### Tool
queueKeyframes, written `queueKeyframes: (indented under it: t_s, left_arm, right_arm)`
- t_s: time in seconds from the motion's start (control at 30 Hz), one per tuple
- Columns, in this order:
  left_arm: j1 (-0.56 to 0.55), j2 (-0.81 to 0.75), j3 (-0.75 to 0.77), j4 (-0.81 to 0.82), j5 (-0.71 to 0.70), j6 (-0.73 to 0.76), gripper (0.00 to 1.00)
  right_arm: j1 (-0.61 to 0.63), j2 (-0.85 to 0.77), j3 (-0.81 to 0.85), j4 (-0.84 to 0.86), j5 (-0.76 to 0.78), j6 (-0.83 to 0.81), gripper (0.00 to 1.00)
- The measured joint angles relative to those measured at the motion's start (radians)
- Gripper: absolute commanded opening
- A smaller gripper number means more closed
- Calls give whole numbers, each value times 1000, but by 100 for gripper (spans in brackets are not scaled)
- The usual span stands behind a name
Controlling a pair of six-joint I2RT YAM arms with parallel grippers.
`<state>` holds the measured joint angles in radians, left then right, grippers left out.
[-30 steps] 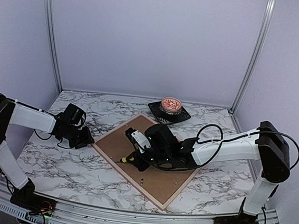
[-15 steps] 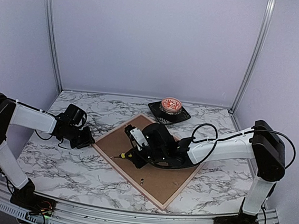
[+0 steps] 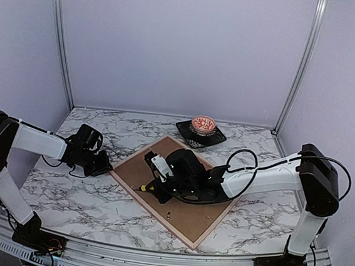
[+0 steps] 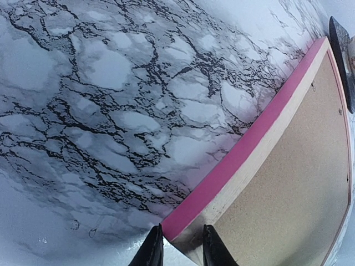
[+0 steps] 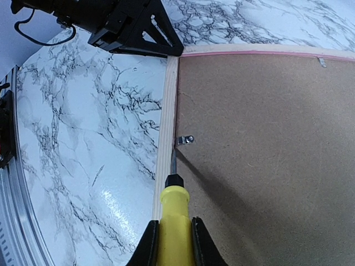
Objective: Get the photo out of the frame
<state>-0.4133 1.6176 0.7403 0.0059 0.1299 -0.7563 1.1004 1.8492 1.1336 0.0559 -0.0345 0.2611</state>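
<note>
The left pincer [image 4: 181, 248] sits at the left corner of the thin rectangular wooden picture frame with the bright pink border [image 4: 238, 151]. Its two fingers are nearly closed and pinch that corner between them, apparently to pin the frame so it cannot slide while the other arm works.

The frame lies face down on the white-and-grey marbled surface [image 5: 83, 138], so its plain brown fibreboard backing [image 5: 266, 144] faces up. The photo itself cannot be seen. I judge it is under that backing, inside the frame.

Along the frame's left rail, just inside the wood, is a small silver metal retaining clip [image 5: 184, 139]. The thin blade of a yellow-handled screwdriver [image 5: 174, 205] points at it, with the tip just short of the clip or touching it. This looks meant to swing or pry the clip off the board.

The right pincer [image 5: 173, 241] is closed tightly on the yellow handle and reaches low over the middle of the frame.

Beyond the frame's far corner, a small red-and-white patterned bowl [image 3: 203, 124] rests on a dark square dish, well away from the work.
</note>
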Motion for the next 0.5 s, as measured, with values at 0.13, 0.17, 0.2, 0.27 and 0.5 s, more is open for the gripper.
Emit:
queueKeyframes:
  t_s: [0.13, 0.17, 0.2, 0.27, 0.5]
  left_arm:
    - [0, -2, -5, 8, 0, -3, 24]
    - [0, -3, -7, 10, 0, -4, 24]
    - [0, -3, -8, 12, 0, -5, 24]
    - [-2, -3, -9, 14, 0, -7, 23]
    - [-6, -4, -10, 15, -1, -14, 22]
  right_arm:
    - [0, 1, 3, 0, 18, 6, 0]
    - [0, 3, 6, -1, 24, 8, 0]
    - [0, 8, 14, -3, 32, 10, 0]
    - [-3, 22, 32, -2, 48, 16, 0]
    - [-15, 64, 77, 8, 65, 19, 0]
